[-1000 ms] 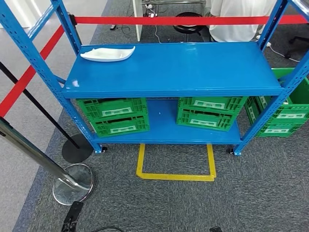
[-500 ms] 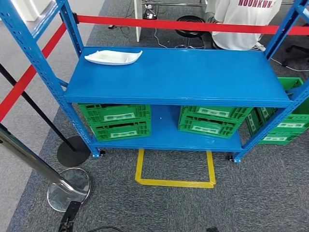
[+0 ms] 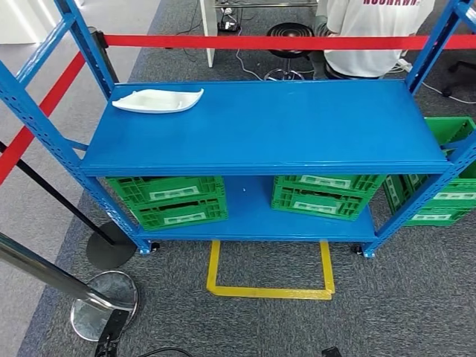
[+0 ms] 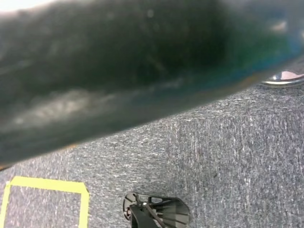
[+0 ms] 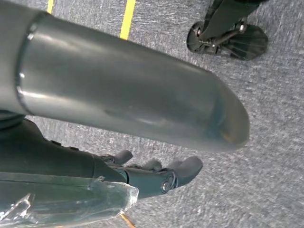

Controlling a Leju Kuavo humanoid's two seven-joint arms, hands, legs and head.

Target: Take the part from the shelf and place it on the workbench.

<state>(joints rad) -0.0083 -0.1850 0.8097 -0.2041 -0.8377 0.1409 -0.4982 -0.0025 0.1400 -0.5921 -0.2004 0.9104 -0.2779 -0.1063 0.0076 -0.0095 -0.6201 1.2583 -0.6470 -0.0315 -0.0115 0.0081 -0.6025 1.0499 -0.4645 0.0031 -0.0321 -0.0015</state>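
The part (image 3: 158, 100) is a long white curved piece lying flat at the far left of the blue shelf's top board (image 3: 269, 126). Nothing touches it. In the right wrist view my right hand (image 5: 118, 109) hangs over grey carpet, its thick grey thumb stretched out and its darker fingers (image 5: 168, 175) apart below, holding nothing. In the left wrist view a dark blurred shape that may be my left hand (image 4: 107, 71) lies close to the lens, and how its fingers lie is unclear.
Green crates (image 3: 168, 199) (image 3: 320, 195) sit on the lower board, more (image 3: 443, 186) to the right of the shelf. A yellow floor marking (image 3: 269, 291) lies before it. Red barrier tape (image 3: 253, 42), a stanchion base (image 3: 104, 303) and a seated person (image 3: 376, 33) are near.
The whole picture has shifted, so the camera has moved; the shelf now sits lower and looks a little nearer. The white part lies in the same spot on the shelf.
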